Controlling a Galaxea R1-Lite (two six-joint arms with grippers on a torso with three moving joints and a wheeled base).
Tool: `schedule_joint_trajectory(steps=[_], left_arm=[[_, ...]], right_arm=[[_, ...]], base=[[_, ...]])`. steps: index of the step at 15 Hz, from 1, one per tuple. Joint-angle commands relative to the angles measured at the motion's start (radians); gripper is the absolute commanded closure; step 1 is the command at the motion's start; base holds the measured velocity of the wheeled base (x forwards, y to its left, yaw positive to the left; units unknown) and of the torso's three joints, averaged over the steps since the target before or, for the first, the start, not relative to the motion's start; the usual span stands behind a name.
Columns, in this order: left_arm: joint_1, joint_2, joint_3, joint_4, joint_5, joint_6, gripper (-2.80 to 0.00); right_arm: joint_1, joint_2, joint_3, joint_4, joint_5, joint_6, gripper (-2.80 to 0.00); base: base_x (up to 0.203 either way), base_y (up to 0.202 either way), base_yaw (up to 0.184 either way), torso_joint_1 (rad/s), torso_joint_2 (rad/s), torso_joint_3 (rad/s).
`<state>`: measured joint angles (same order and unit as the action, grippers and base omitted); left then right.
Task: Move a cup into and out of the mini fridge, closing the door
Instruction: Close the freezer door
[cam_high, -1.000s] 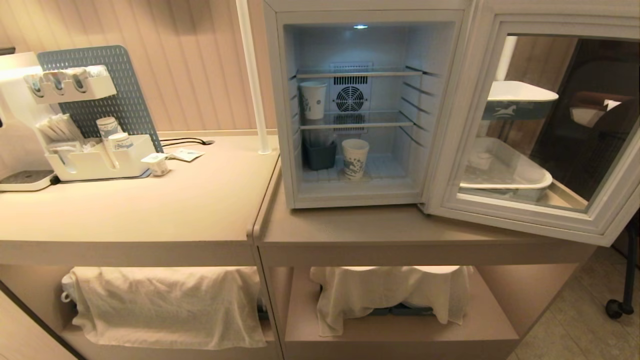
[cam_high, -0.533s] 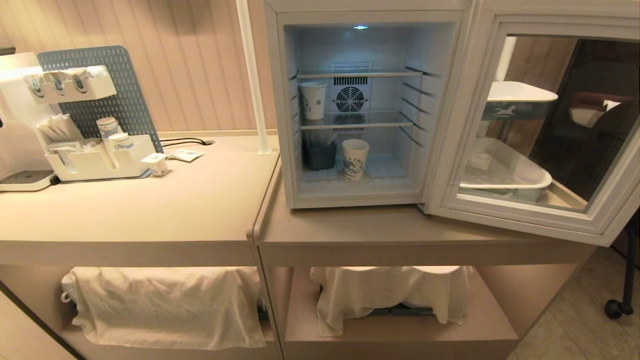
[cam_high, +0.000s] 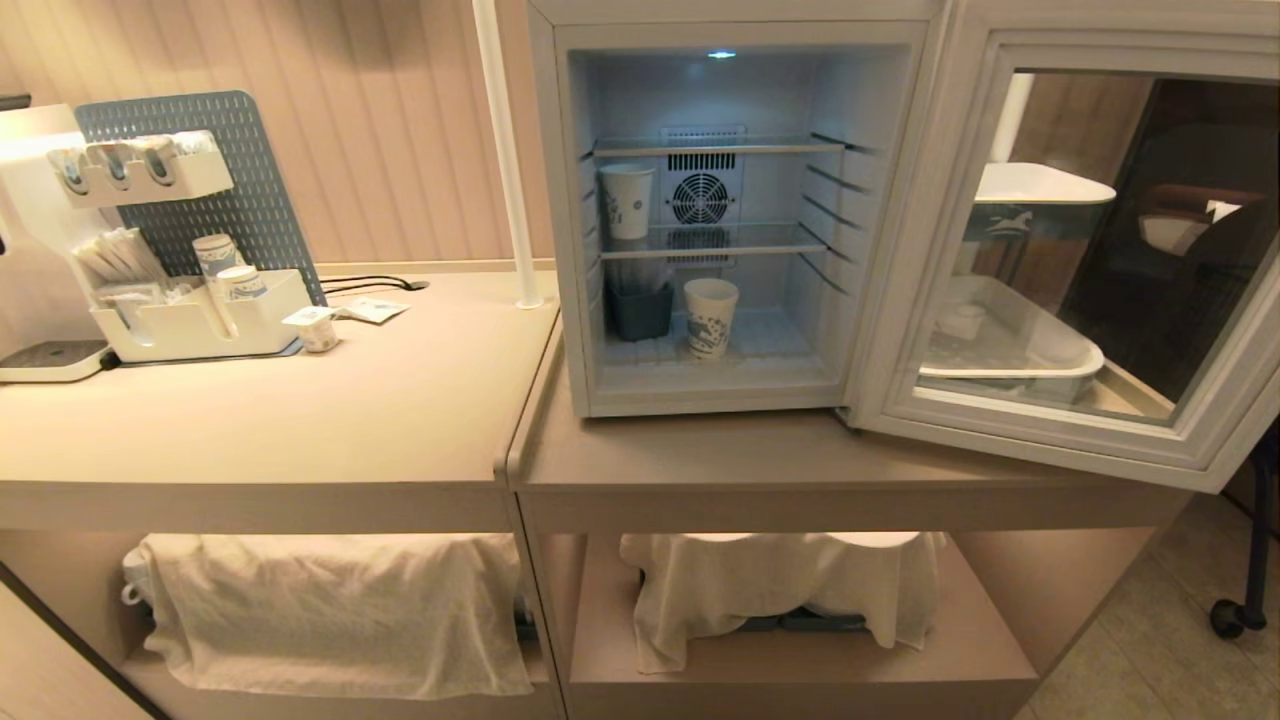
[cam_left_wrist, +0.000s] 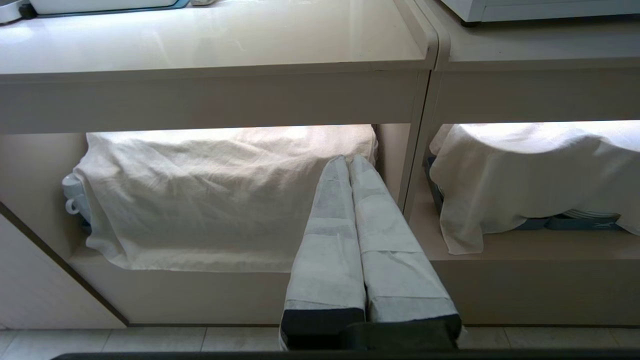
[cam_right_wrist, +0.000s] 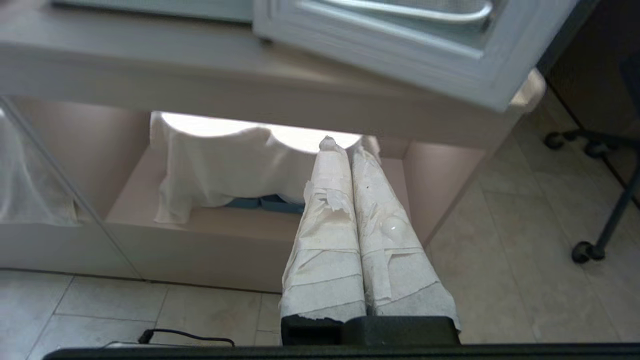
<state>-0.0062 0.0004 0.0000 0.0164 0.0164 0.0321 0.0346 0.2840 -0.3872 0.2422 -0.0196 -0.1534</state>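
Head view unchanged vs earlier. Fridge (cam_high: 740, 215) centre, door (cam_high: 1090, 260) open right: cup (cam_high: 710, 316) on floor. Left gripper (cam_left_wrist: 348, 161), right gripper (cam_right_wrist: 340, 145) clenched, empty.

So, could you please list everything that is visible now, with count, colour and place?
mini fridge: 1, white, on right counter
door: 1, pale frame, swung open rightward
cup: 1, white-blue, fridge floor
second cup: 1, white-blue, middle wire shelf
dark bin: 1, fridge floor, left
organiser: 1, white, left counter
small tub: 1, white, beside organiser
cloths: 2, white, lower shelves
left tool: 1, taped white, shut, below counter
right tool: 1, taped white, shut, under door
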Motion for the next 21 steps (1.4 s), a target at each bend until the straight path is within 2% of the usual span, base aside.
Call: schedule_joint_trajectory(steps=[1,5,7,10,12,15,18,21], left_arm=[[0.0,0.001,0.002,0.0,0.0,0.0,0.0],[0.0,0.0,0.002,0.0,0.0,0.0,0.0],[0.0,0.001,0.002,0.0,0.0,0.0,0.0],[0.0,0.001,0.002,0.0,0.0,0.0,0.0],[0.0,0.0,0.002,0.0,0.0,0.0,0.0],[0.0,0.0,0.002,0.0,0.0,0.0,0.0],[0.0,0.0,0.002,0.0,0.0,0.0,0.0],[0.0,0.001,0.002,0.0,0.0,0.0,0.0]], right_arm=[[0.019,0.149,-0.118,0.025,-0.027,0.003,0.0],[0.053,0.391,-0.378,0.121,-0.18,0.007,0.0],[0.038,0.531,-0.495,0.148,-0.243,0.003,0.0],[-0.077,0.711,-0.632,0.161,-0.355,-0.035,0.0],[-0.151,0.779,-0.674,0.164,-0.406,-0.063,0.0],[-0.234,0.876,-0.713,0.147,-0.527,-0.074,0.0],[-0.346,0.989,-0.752,0.047,-0.602,-0.078,0.0],[-0.414,1.107,-0.817,-0.067,-0.651,-0.089,0.0]], base=[[0.0,0.0,0.0,0.0,0.0,0.0],[0.0,0.0,0.0,0.0,0.0,0.0],[0.0,0.0,0.0,0.0,0.0,0.0],[0.0,0.0,0.0,0.0,0.0,0.0],[0.0,0.0,0.0,0.0,0.0,0.0],[0.0,0.0,0.0,0.0,0.0,0.0],[0.0,0.0,0.0,0.0,0.0,0.0],[0.0,0.0,0.0,0.0,0.0,0.0]])
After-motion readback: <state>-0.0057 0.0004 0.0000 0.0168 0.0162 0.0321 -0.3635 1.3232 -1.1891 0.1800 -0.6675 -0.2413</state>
